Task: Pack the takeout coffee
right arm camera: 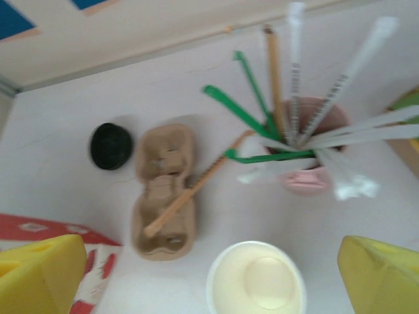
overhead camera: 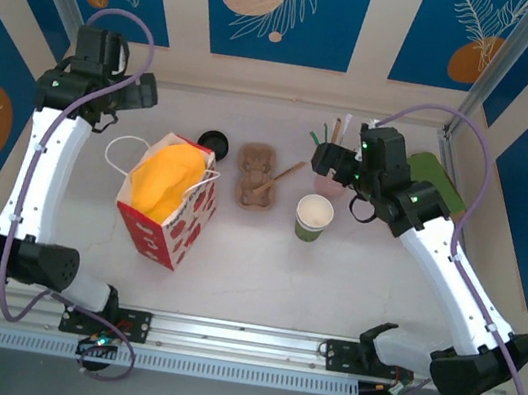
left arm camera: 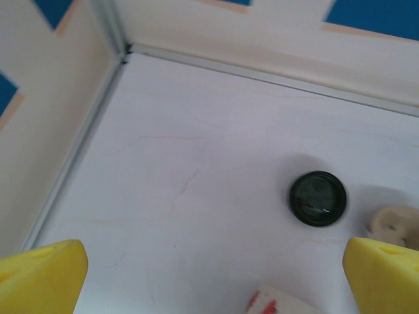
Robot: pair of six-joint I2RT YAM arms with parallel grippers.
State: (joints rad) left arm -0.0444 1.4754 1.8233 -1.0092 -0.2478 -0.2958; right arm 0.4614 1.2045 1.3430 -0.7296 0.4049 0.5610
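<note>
Nearest, the bag (overhead camera: 176, 228) stands open, its inside hidden under yellow stuffing (overhead camera: 167, 181); the lidless cup (overhead camera: 314, 216) stands well to its right, near the right gripper (right arm camera: 209, 275), whose jaws are spread wide and empty. Behind lie the carton tray (overhead camera: 257, 176) with a stick (right arm camera: 196, 186) across it, and the blurred pink holder (right arm camera: 308, 176), its straws (right arm camera: 340, 85) cut off by the frame. Farthest, a black lid (overhead camera: 214, 139) sits just behind the bag. The coffee's green cup is not under it. The left gripper (left arm camera: 209, 281), wide open and empty, hangs over bare table (left arm camera: 196, 163).
</note>
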